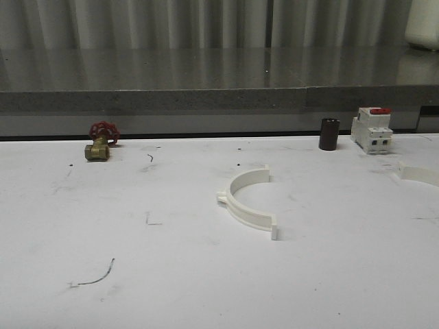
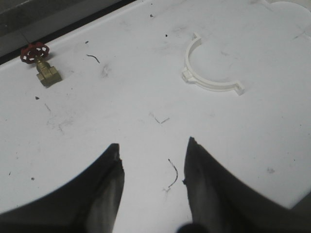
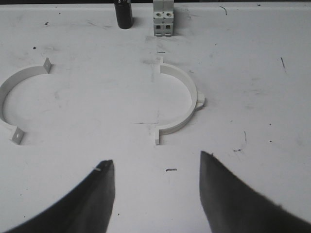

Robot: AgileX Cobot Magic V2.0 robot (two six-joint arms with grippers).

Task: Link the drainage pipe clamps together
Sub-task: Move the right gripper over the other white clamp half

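**Clamps not yet joined, both grippers empty**

Nothing of the joining is showing as done. The two drainage pipe clamp halves are lying flat on the white table [image 1: 82, 226], well apart from each other, so the whole job is looking like it is still ahead.

The near clamp half [image 1: 245, 201] is sitting around the middle of the table, its tabbed ends pointing toward the robot's right; in the left wrist view it is showing as clamp half [image 2: 209, 73], well ahead of that arm's fingers. The second clamp half [image 3: 14, 99] is lying further to the robot's right (in the front view only a sliver at the edge [image 1: 420, 174] is showing). In the right wrist view the two halves are facing each other with their open sides, a bare gap of table between them, no tabs touching.

The left gripper [image 2: 153, 162] is hanging over the table with jaws spread, nothing between them. The right gripper [image 3: 155, 170] is also spread and empty, hovering high over the table, short of the second half.

Off-task items are sitting along the far edge: a brass valve with red handwheel [image 1: 101, 140], a dark cylinder [image 1: 329, 133] and a white breaker with red top [image 1: 372, 129].

Left to do, as I judge it: pick up or push one half, line up the end tabs, press the halves into a ring.
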